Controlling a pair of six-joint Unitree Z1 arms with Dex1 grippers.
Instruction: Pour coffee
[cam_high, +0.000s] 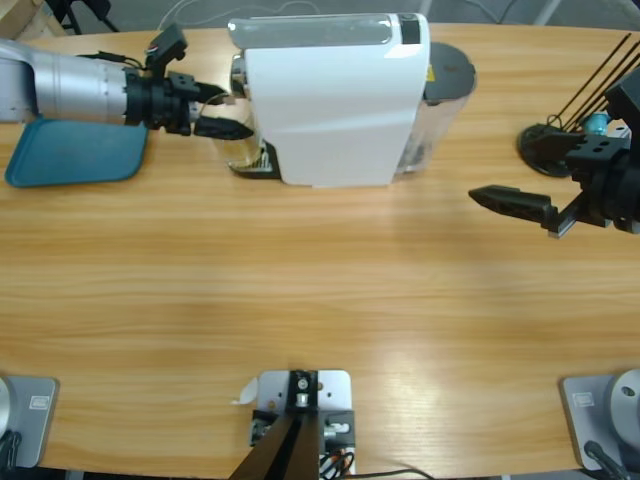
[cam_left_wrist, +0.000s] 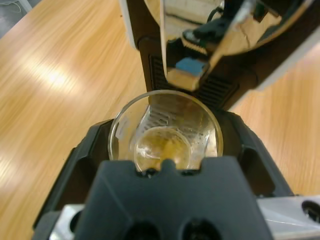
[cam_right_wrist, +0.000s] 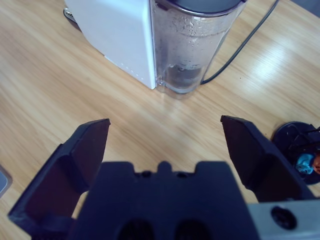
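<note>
A: Item one, left gripper (cam_left_wrist: 165, 150)?
B: Jaws closed around a clear glass (cam_left_wrist: 166, 131) that stands under the spout (cam_left_wrist: 187, 70) of the white coffee machine (cam_high: 335, 95). In the high view this gripper (cam_high: 228, 112) reaches in from the left edge, next to a teal tray (cam_high: 75, 152).

A: Item two, the coffee (cam_left_wrist: 162, 147)?
B: A shallow amber layer at the bottom of that glass, inside the left jaws.

A: Item three, right gripper (cam_right_wrist: 165, 137)?
B: Jaws spread wide, holding nothing, above bare wooden table (cam_high: 320, 290). It points toward the machine's clear water tank (cam_right_wrist: 192, 45) and is well apart from it.

A: Item four, sundries?
B: A black round stand (cam_right_wrist: 297, 145) with a blue capsule (cam_right_wrist: 304, 162) at the right edge; a black cable (cam_right_wrist: 240, 47) running from behind the tank.
</note>
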